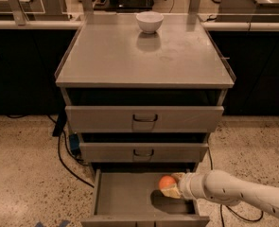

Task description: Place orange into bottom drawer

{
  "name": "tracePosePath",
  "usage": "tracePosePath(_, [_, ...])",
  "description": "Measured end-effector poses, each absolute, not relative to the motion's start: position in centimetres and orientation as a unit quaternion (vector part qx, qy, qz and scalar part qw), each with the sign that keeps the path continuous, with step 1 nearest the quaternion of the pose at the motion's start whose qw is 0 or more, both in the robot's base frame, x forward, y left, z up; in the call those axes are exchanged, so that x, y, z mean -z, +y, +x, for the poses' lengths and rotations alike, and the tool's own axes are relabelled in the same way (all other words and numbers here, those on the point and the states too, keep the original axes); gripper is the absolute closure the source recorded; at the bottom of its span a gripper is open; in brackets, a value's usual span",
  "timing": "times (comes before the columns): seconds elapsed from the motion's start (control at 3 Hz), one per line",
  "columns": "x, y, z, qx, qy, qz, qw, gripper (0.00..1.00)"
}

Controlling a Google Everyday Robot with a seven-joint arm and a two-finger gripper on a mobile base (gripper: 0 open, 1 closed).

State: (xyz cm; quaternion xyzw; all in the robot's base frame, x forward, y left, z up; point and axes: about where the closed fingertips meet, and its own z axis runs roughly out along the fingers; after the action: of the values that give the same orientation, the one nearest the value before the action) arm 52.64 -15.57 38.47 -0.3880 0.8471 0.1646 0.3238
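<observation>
The orange (pixel 166 182) is a small round orange fruit held in my gripper (pixel 171 186), which is shut on it from the right. The gripper and orange hover inside the open bottom drawer (pixel 125 195), over its right half, with a shadow on the drawer floor just below. My white arm (pixel 233 193) reaches in from the lower right. The drawer is pulled out toward me, and its grey floor holds nothing else.
The two upper drawers (pixel 143 118) with dark loop handles are closed. A white bowl (pixel 149 21) stands at the back of the grey cabinet top (pixel 143 56). Black cables (pixel 65 160) lie on the speckled floor left of the cabinet.
</observation>
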Motion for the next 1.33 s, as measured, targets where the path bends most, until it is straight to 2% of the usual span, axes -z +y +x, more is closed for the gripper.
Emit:
tracePosePath(0.67, [-37.4,-16.0,53.3,-0.183,0.846,-0.383,0.322,1.00])
tracePosePath(1.33, [-24.5,-16.6,51.1,-0.317,0.844,-0.351,0.252,1.00])
